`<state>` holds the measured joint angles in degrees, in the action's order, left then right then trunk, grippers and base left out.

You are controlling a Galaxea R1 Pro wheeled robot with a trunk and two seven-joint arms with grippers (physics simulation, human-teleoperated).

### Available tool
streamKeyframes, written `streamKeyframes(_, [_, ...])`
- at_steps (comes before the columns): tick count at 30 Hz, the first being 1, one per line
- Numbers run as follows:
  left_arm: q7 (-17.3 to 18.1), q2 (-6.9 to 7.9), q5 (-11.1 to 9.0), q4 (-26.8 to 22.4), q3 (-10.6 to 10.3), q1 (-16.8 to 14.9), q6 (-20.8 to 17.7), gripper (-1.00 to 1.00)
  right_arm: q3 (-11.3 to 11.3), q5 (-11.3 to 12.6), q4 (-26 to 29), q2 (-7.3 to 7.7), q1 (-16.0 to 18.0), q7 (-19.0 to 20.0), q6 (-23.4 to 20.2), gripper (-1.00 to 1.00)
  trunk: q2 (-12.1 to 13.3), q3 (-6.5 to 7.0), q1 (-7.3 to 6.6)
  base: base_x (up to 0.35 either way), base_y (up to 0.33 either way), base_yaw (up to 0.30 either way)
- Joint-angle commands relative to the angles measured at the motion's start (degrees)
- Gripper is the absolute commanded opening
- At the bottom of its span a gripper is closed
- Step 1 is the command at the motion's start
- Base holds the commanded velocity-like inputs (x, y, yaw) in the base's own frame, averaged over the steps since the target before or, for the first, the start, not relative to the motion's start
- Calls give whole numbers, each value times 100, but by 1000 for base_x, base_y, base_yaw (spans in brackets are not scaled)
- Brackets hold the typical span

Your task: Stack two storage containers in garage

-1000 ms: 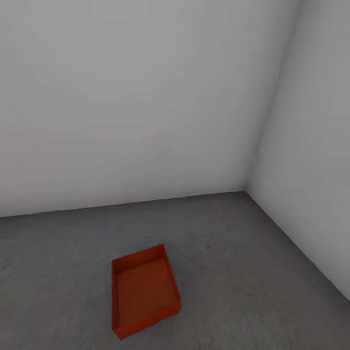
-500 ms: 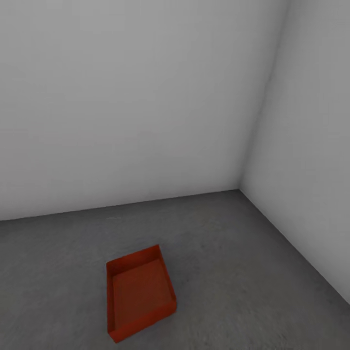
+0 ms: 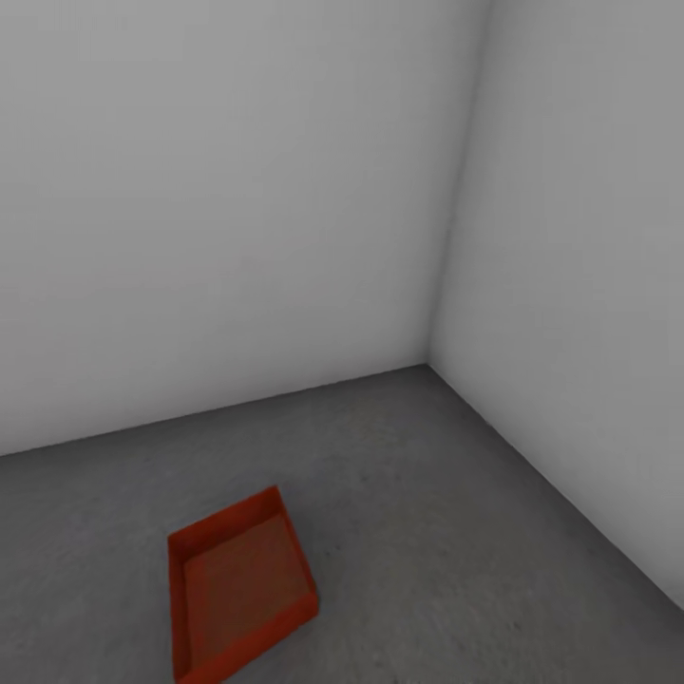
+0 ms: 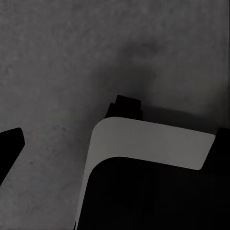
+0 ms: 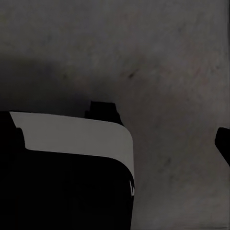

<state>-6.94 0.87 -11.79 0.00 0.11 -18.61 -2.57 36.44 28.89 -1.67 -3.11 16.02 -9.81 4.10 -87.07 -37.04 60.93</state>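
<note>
Pincer state cannot be told on either arm: the left wrist view catches only a black sliver of what may be a left pincer finger (image 4: 9, 146) at its edge, and the right wrist view a similar dark tip of the right pincer (image 5: 224, 143), each with no second finger to compare against. Both wrist views look down at dark grey, mottled concrete floor (image 4: 57, 57), with the robot's own body (image 4: 148, 143), a pale grey rounded panel over black, taking up much of each picture.

From the head view, one orange-red storage container (image 3: 237, 587) sits on the floor at about seven o'clock, near the lower edge. It rests flat and open side up, turned at an angle to the walls, and nothing lies in it. Its near end is cut off by the picture edge. It stands well apart from the corner of the room (image 3: 429, 365), which lies just right of the picture's centre, where two plain white-grey walls (image 3: 228, 209) meet the concrete.
</note>
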Motion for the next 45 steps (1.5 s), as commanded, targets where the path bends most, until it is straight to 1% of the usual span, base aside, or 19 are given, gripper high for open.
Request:
streamKeyframes(1, [-9, 1, -34, 0, -2, -3, -15, 100, 47, 55, -18, -6, 7, -3, 29, 100, -2, 0, 0, 0, 0, -288])
streamKeyframes(18, [-9, 1, -34, 0, -2, -2, -15, 100, 47, 55, -18, -9, 7, -3, 29, 100, -2, 87, 0, 0, 0, -268])
streamKeyframes(45, [-9, 1, -34, 0, -2, -3, -15, 100, 47, 55, -18, -6, 7, -3, 29, 100, -2, 270, 0, 0, 0, -182])
